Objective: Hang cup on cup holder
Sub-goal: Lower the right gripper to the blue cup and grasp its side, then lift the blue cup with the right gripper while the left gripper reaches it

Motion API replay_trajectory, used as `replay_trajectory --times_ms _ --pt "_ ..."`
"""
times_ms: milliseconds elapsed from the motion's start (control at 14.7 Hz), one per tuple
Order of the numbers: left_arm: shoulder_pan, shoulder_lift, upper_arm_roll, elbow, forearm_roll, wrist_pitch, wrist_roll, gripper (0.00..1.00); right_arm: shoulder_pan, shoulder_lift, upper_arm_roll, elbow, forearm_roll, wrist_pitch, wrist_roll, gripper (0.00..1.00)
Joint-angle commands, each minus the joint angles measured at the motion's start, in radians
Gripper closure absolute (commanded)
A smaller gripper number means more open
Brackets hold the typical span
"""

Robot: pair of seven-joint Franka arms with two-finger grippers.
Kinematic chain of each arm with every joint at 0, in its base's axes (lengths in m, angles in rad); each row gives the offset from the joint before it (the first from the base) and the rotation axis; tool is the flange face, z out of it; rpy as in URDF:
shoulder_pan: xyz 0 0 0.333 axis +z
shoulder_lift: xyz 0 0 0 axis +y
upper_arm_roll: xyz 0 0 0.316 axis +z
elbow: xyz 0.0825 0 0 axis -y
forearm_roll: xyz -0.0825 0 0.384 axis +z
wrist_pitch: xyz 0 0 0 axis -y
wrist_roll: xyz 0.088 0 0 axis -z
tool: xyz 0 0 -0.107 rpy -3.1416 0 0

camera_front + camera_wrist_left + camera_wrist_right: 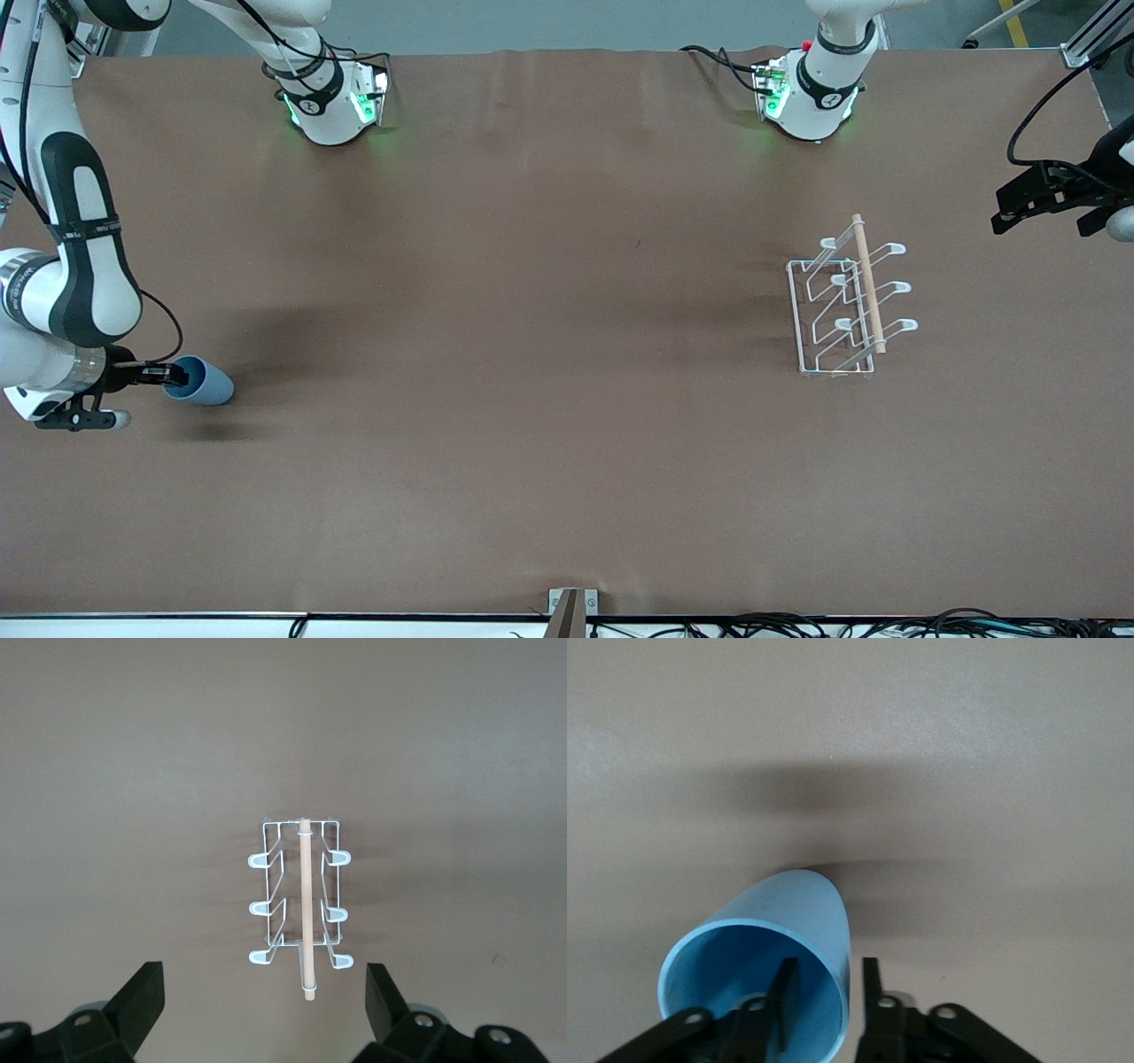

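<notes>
Both arms I was driving had glossy white shells with black joint bands. Each base (337, 111) glowed green at its ring, with black cables looped alongside. The right gripper (173, 377) wore slim black fingers (782, 997) on a black bracket with round screw holes. The left gripper (266, 1010) had chunkier matte-black fingers (142, 1001).

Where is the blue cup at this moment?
The cup stands upright on the table at the right arm's end, its rim between the right gripper's closing fingers, with the cup holder toward the left arm's end.
</notes>
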Motion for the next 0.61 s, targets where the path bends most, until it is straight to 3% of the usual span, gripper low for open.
replay_trajectory --times_ms 0,205,409,545 --pt "0.011 0.008 -0.006 0.026 -0.014 -0.020 0.013 0.00 -0.019 -0.012 0.016 -0.017 0.057 0.011 -0.017 0.94" --pt "0.011 0.008 -0.006 0.026 -0.014 -0.020 0.013 0.00 -0.012 -0.027 0.016 -0.017 0.065 -0.004 -0.023 0.99" --pt "0.012 0.008 -0.006 0.026 -0.014 -0.020 0.013 0.00 0.014 -0.105 0.039 -0.011 0.074 -0.138 -0.014 1.00" --pt "0.015 0.008 -0.006 0.026 -0.014 -0.020 0.013 0.00 0.033 -0.170 0.051 -0.011 0.141 -0.227 0.019 0.99"
